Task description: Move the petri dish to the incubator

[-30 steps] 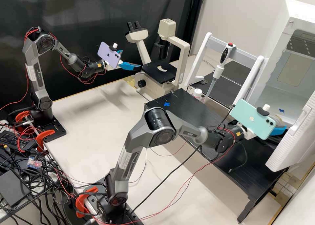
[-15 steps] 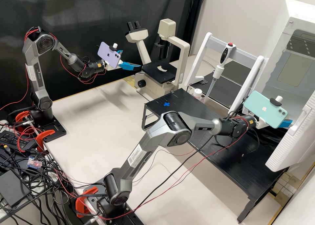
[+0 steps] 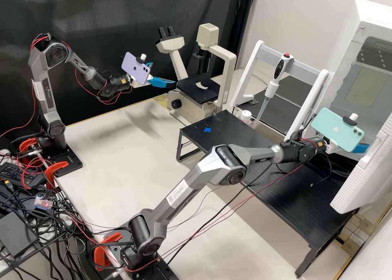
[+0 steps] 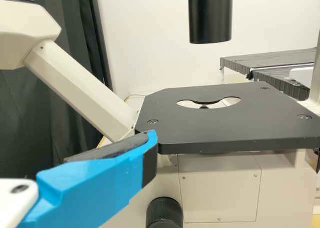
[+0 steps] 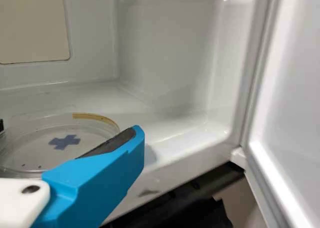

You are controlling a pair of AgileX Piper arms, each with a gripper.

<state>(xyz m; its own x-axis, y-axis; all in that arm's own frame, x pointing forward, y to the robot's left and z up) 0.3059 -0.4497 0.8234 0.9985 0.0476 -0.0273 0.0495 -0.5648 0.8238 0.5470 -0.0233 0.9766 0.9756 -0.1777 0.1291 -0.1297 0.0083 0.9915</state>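
Petri dish point(image 5: 45, 154) | far right, inside the incubator point(image 5: 165, 53) | clamped in my right pincer point(image 5: 68, 129), level, likely for landing on the blue cross point(image 5: 64, 141)

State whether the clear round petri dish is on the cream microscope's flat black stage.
No, the petri dish is inside the white box-shaped incubator, with a blue cross showing through it.

Petri dish point(image 5: 35, 150) between the fingers of the right gripper point(image 3: 361, 148), in the mouth of the incubator point(image 5: 170, 43) — door point(image 3: 363, 176) to that gripper's right, pipette point(image 3: 279, 70) to its left, raised platform point(image 3: 286, 194) behind and below. Microscope point(image 3: 207, 37) ahead of the left gripper point(image 3: 163, 74) — stage point(image 4: 225, 130) just beyond.
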